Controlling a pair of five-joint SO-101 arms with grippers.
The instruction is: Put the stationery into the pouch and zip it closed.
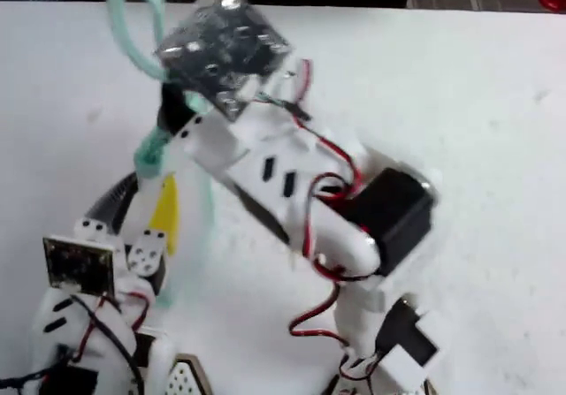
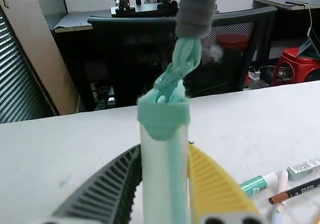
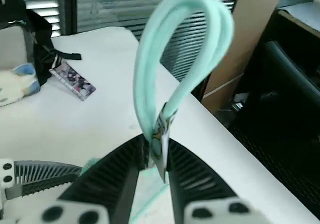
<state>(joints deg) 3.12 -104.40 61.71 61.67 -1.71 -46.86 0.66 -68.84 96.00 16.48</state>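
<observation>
Pouch (image 2: 162,116) is sitting end-on in my left gripper (image 2: 164,154). I am pinching its narrow mint-capped end between the grey jaw and the yellow jaw, both closed down onto it. Its long axis is therefore running straight out from that gripper, away from the wrist.

Farther along the same line from the left gripper, the mint loop (image 3: 144,73) on the pouch's end is rising and arching over. My right gripper (image 3: 157,141) is squeezing the foot of that loop together with a small tag, jaws all but touching. Both hands are thus holding one thing at two points on one line, with the right one farther from the left gripper than the pouch's cap.

As I am judging it, the next move is hanging on that line. Any pull on the zip needs to be running along the axis, the right gripper drawing away while the left gripper is anchoring. A sideways tug would only be twisting the fabric. I am not able to tell whether the tag is the zip pull, or whether the zip is open.

Pens (image 2: 260,184) are lying on the table (image 2: 60,144) near the left gripper, outside the pouch. The filling is looking unfinished, and neither hand is free for them.
</observation>
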